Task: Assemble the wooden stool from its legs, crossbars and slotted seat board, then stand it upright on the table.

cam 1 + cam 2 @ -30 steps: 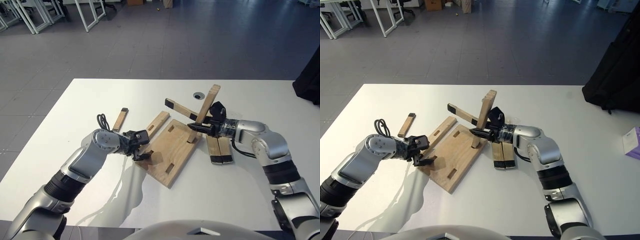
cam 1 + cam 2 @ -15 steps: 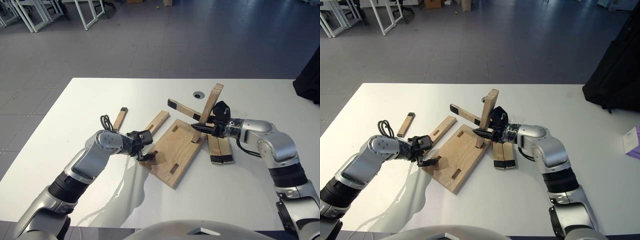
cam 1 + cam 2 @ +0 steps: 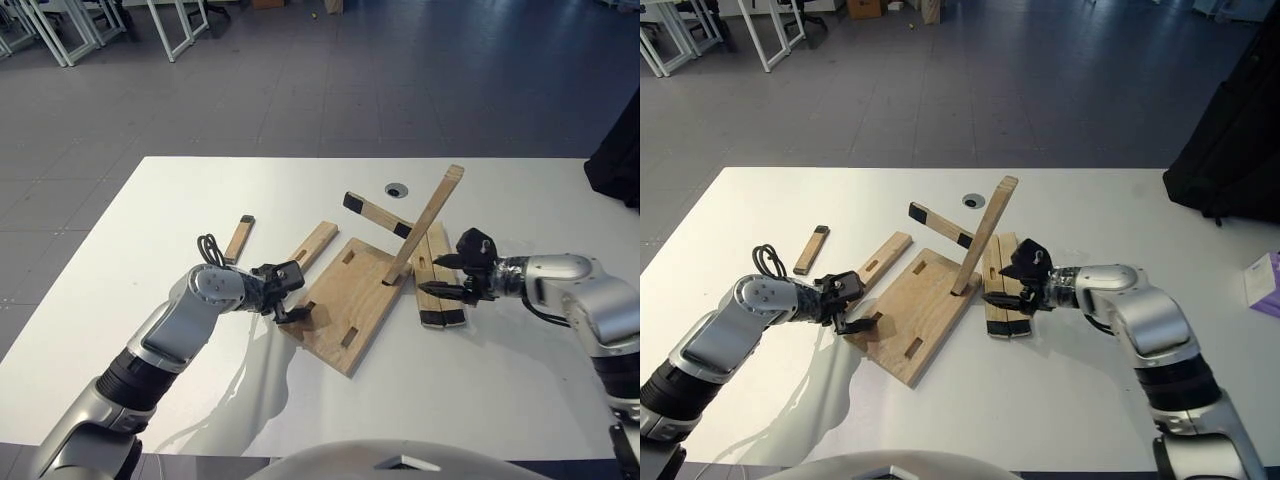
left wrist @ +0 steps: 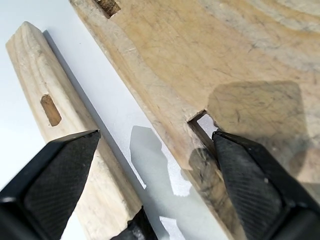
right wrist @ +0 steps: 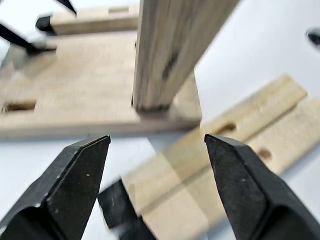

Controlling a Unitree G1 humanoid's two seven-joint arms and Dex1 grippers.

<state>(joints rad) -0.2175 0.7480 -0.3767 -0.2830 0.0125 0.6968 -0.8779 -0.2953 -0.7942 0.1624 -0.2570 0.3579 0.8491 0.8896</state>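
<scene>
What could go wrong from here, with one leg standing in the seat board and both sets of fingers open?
The leg leans steeply in its slot in the seat board, and the right gripper is open, apart from it: it may topple or lever out. The left gripper, open, straddles the board's edge; a nudge there could shift the board and tip the leg.

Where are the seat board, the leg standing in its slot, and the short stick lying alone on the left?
Seat board [image 3: 350, 300]: left eye view, bare top face.
Leg [image 3: 422, 225]: left eye view, middle of its shaft.
Short stick [image 3: 239, 238]: left eye view, middle of its length.
</scene>
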